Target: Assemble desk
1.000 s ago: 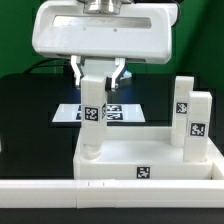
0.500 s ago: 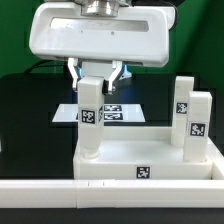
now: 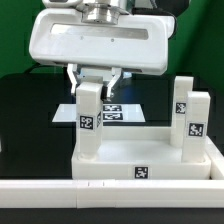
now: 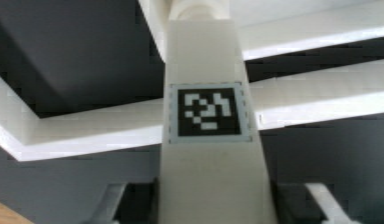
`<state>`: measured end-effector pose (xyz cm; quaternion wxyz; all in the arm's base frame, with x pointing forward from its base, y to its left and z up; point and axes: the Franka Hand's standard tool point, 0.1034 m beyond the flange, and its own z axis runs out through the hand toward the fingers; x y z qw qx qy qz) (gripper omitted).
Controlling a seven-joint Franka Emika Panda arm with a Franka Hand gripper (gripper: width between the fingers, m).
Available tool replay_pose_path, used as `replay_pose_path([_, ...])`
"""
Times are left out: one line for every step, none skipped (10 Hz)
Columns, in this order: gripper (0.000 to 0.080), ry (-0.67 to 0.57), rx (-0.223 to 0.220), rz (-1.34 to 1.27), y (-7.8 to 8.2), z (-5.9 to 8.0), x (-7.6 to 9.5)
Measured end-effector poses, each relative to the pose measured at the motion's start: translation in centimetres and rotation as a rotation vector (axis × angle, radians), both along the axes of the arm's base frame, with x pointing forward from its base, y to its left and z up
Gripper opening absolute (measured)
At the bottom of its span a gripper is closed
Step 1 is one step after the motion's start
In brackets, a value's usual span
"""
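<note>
Two-finger gripper [image 3: 96,78] pinching white plastic block leg [image 3: 90,122], now turned, standing at near corner of white rectangular tray-like desk top [image 3: 150,160]; probably screwing in, seating unclear.

The gripper [image 3: 95,77] is holding the top of the desk leg [image 3: 89,120]. In the wrist view, the leg [image 4: 210,100] is covering the desk top [image 4: 100,135] below it, so its seating is perhaps unclear.
</note>
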<state>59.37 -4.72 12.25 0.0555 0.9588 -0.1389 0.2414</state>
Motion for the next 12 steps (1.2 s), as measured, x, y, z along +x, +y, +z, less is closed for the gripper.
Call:
replay_pose_path([0.029, -0.002, -0.001, 0.0, -0.02, 0.01, 0.02])
replay_pose_path([0.029, -0.002, -0.001, 0.0, -0.02, 0.02, 0.01])
replay_pose_path([0.029, -0.002, -0.001, 0.0, -0.02, 0.01, 0.01])
replay_pose_path([0.0379, -0.001, -0.001, 0.0, -0.02, 0.0, 0.01])
replay_pose_path([0.0535, -0.001, -0.001, 0.0, -0.02, 0.0, 0.01])
replay_pose_path([0.0535, -0.001, -0.001, 0.0, -0.02, 0.0, 0.01])
replay_pose_path([0.0618, -0.001, -0.001, 0.0, -0.02, 0.0, 0.01])
replay_pose_path([0.0642, -0.001, -0.001, 0.0, -0.02, 0.0, 0.01])
replay_pose_path([0.0648, -0.001, -0.001, 0.0, -0.02, 0.0, 0.01])
replay_pose_path([0.0648, -0.001, -0.001, 0.0, -0.02, 0.0, 0.01])
replay_pose_path([0.0648, -0.001, -0.001, 0.0, -0.02, 0.0, 0.01])
replay_pose_path([0.0649, 0.028, 0.005, 0.005, -0.26, -0.04, -0.21])
